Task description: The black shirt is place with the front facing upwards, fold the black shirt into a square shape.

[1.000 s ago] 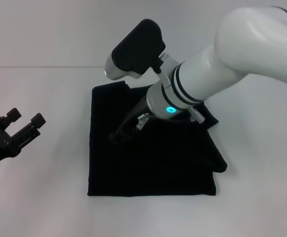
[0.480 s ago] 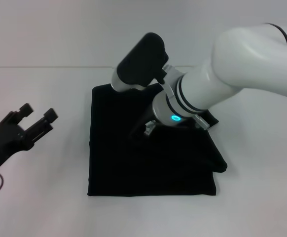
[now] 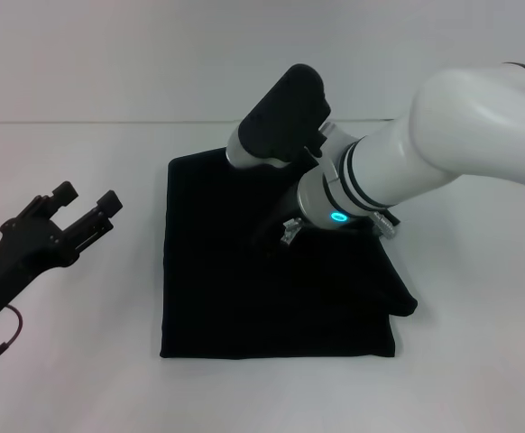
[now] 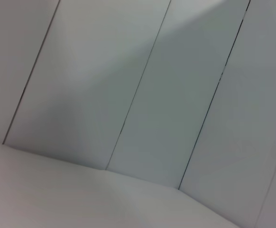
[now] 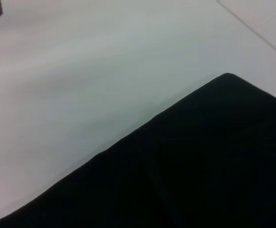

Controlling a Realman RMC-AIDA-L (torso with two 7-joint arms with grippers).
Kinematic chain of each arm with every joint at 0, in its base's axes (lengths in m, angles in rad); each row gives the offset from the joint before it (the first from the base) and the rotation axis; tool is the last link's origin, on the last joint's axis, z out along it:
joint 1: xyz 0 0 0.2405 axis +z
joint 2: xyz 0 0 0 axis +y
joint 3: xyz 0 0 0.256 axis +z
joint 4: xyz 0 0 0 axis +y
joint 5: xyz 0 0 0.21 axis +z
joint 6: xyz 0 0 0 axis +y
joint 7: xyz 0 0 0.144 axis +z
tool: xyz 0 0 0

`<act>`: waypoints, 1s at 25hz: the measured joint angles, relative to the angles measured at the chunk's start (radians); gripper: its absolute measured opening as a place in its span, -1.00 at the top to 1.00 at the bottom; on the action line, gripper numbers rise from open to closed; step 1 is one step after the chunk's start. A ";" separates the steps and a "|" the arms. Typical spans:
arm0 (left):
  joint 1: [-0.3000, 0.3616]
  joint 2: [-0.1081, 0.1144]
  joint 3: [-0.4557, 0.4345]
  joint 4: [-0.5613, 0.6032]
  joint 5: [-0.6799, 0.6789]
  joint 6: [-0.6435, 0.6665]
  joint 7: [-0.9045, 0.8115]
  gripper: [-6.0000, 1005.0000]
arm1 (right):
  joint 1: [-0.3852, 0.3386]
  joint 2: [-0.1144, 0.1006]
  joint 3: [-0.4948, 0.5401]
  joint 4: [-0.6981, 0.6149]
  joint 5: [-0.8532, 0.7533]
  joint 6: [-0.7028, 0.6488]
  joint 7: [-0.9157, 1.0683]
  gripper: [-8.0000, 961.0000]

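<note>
On white table [image 3: 82,108], 1 folded black shirt [image 3: 244,298], 2 grippers: right gripper [image 3: 276,236] over it, left gripper [image 3: 87,203] beside.

Even, soft overhead light, faint shadows on the white desk [image 3: 82,361] — both wrist views blurred, black cloth [image 3: 244,298] detail lost

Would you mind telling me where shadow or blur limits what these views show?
Head view: the black shirt reads as a flat dark mass, swallowing the right tool's tip. Left wrist view: only softly shaded wall panels. Right wrist view: shirt edge soft, folds barely visible.
</note>
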 joint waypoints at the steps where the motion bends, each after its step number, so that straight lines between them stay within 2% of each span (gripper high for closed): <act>1: -0.002 0.000 0.000 -0.001 -0.001 -0.003 0.001 -0.74 | -0.002 0.000 0.001 -0.001 0.001 0.001 -0.001 -0.37; 6: -0.013 -0.002 0.000 -0.007 0.003 -0.015 0.003 -0.74 | -0.046 -0.003 0.008 -0.065 0.002 0.002 0.003 0.02; 8: -0.016 -0.002 0.000 -0.011 0.003 -0.021 0.004 -0.74 | -0.080 -0.007 0.012 -0.120 0.002 0.000 0.007 0.44; 14: -0.023 -0.001 0.000 -0.014 0.003 -0.026 0.004 -0.74 | -0.173 -0.015 0.088 -0.240 -0.003 -0.046 0.009 0.91; 25: -0.024 -0.002 -0.004 -0.025 -0.003 -0.026 0.005 -0.74 | -0.403 -0.022 0.295 -0.438 -0.049 -0.059 -0.011 0.92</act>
